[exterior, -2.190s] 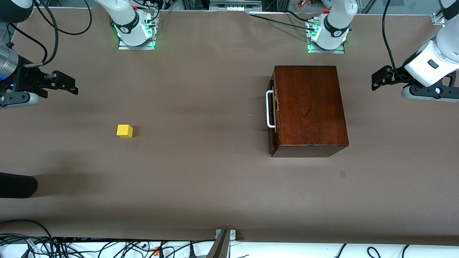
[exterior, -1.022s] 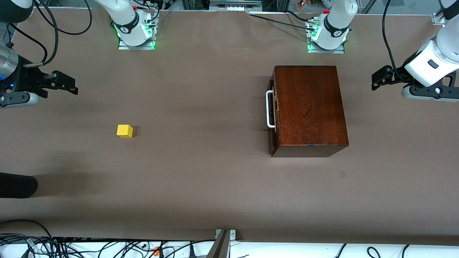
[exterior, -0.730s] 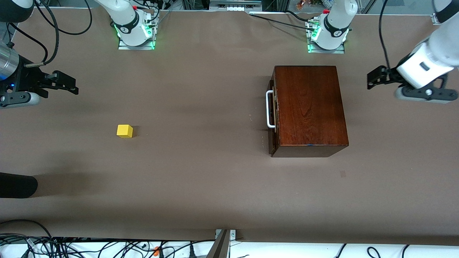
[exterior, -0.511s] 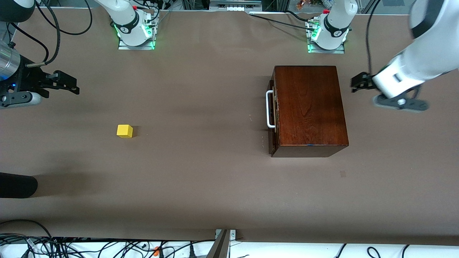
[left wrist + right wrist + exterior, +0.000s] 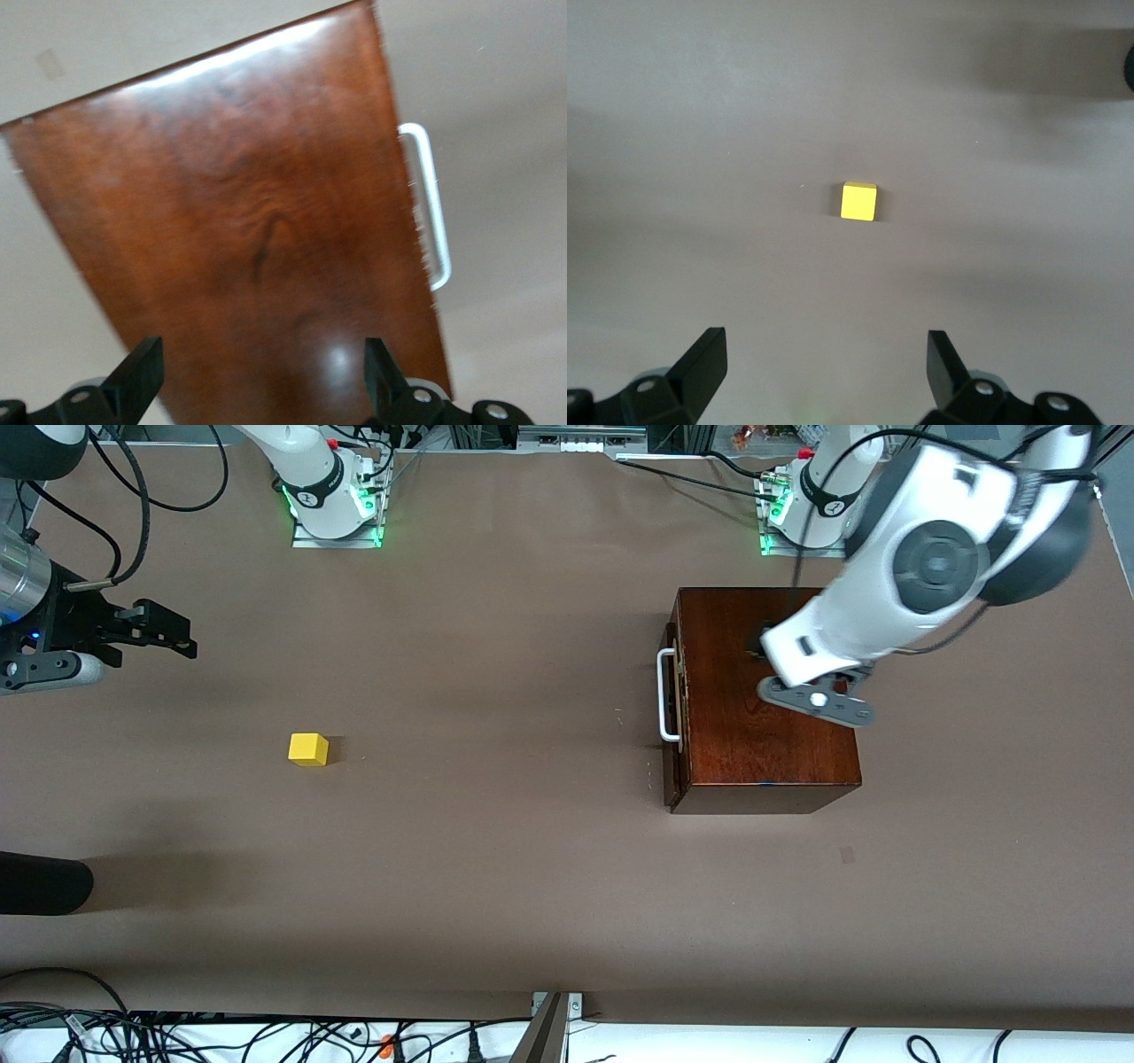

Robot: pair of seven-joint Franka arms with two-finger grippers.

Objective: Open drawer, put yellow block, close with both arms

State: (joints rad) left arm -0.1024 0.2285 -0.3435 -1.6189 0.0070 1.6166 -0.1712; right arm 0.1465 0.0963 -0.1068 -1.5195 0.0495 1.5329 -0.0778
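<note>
— Black fingers: your left gripper (image 5: 257, 385) hangs spread wide over the box (image 5: 764, 691); its drawer (image 5: 675, 700) is shut.
— And your right gripper (image 5: 168, 636)?
— Wide too, holding nothing, waiting at its table end. Your block (image 5: 308, 749) sits apart, off to the drawer side of the box.

Left hand (image 5: 257, 390) open, raised mid-reach; right hand (image 5: 824, 372) open, waiting aloft at its table end.
</note>
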